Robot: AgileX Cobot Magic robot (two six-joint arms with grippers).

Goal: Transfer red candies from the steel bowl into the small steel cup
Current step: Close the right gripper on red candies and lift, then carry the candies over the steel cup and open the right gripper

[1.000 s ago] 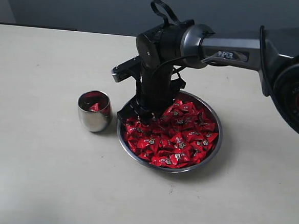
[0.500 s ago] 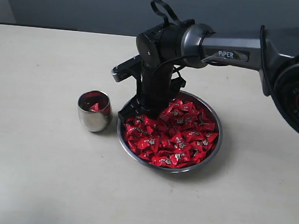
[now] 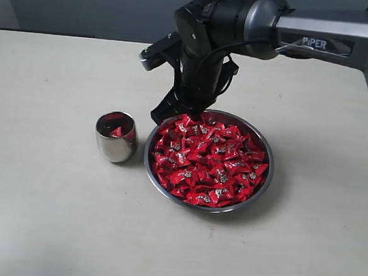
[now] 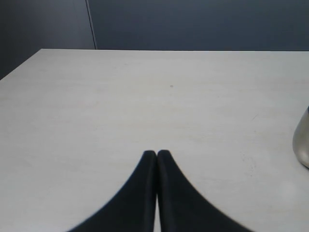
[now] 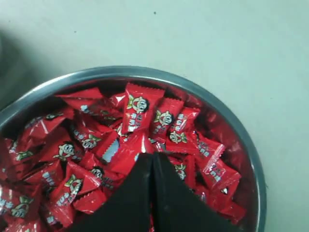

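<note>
- Pale beige counter (image 3: 51, 230) fills the scene, with a dark grey wall (image 3: 86, 5) behind it.
- The right arm (image 3: 317, 37) reaches in from the right of the exterior view and bends down at its black wrist over the bowl's far-left edge.
- The steel bowl (image 3: 205, 209) sits near the middle of the counter, upright.
- The red candies (image 3: 207, 162) are heaped inside it, nearly up to the rim.
- The small steel cup (image 3: 115, 147) stands upright just to the left of the bowl, not touching it, with a few red candies inside.
- The right fingers (image 3: 176, 112) hang just above the heap, pressed together. Whether a candy is pinched between them cannot be told.
- The left fingers (image 4: 150, 157) are closed tip to tip over bare counter, holding nothing, with the cup's side at the edge of that wrist view.
</note>
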